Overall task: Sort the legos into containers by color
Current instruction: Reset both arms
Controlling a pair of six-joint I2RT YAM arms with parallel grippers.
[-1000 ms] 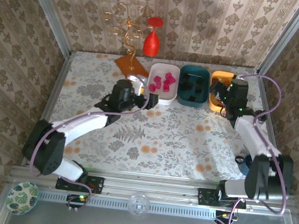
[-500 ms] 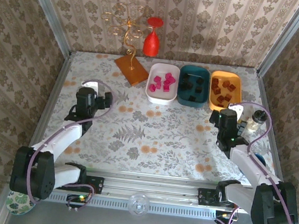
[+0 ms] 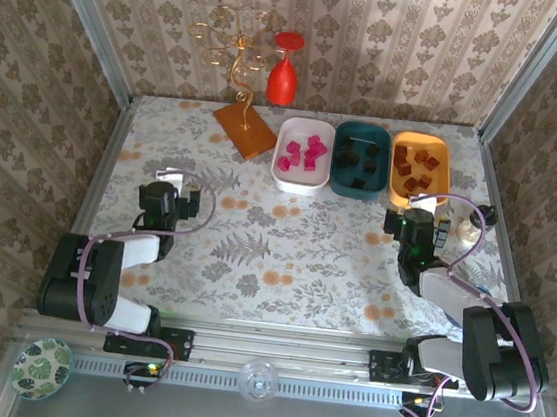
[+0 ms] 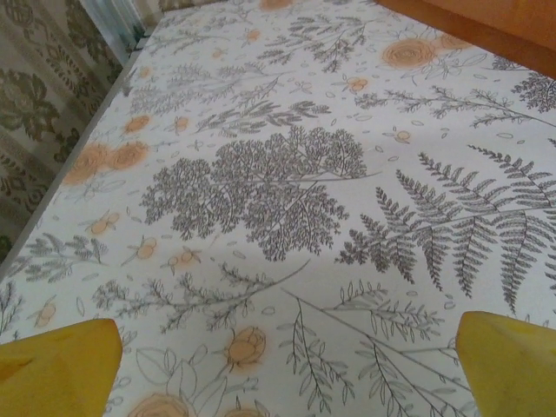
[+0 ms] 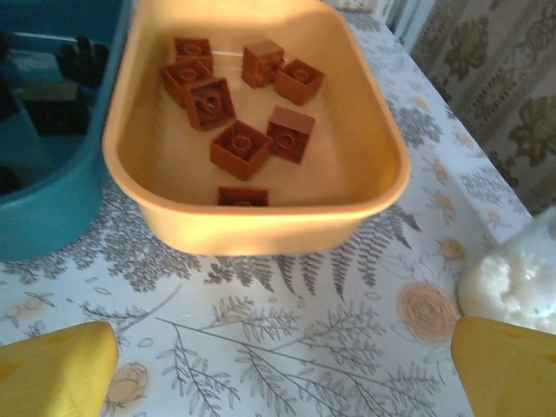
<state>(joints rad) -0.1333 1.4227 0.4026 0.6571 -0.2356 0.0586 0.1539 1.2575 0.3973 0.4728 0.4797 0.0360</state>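
Note:
Three containers stand in a row at the back: a white tray [image 3: 300, 179], a dark teal tray [image 3: 357, 187] and an orange-yellow tray [image 3: 444, 172]. Pink legos [image 3: 305, 153] lie in the white one, black legos [image 3: 359, 162] in the teal one, brown legos [image 3: 416, 169] in the orange one. My left gripper [image 3: 166, 196] rests low at the left, open, over bare floral cloth [image 4: 287, 365]. My right gripper [image 3: 416, 224] sits just in front of the orange tray [image 5: 261, 221], open and empty [image 5: 287, 365]. Several brown legos [image 5: 239, 148] show inside that tray.
A flat orange-brown tile [image 3: 245, 127] lies at the back left, with a gold wire stand [image 3: 238, 53] and a red wine glass [image 3: 284, 73] behind it. A small clear jar [image 3: 476, 223] stands right of my right gripper [image 5: 517, 274]. The enclosure wall [image 4: 35, 104] runs along the left.
Both arms have pulled back from the trays toward the near edge, the left from the white tray, the right from the orange one. Both grippers have opened wider.

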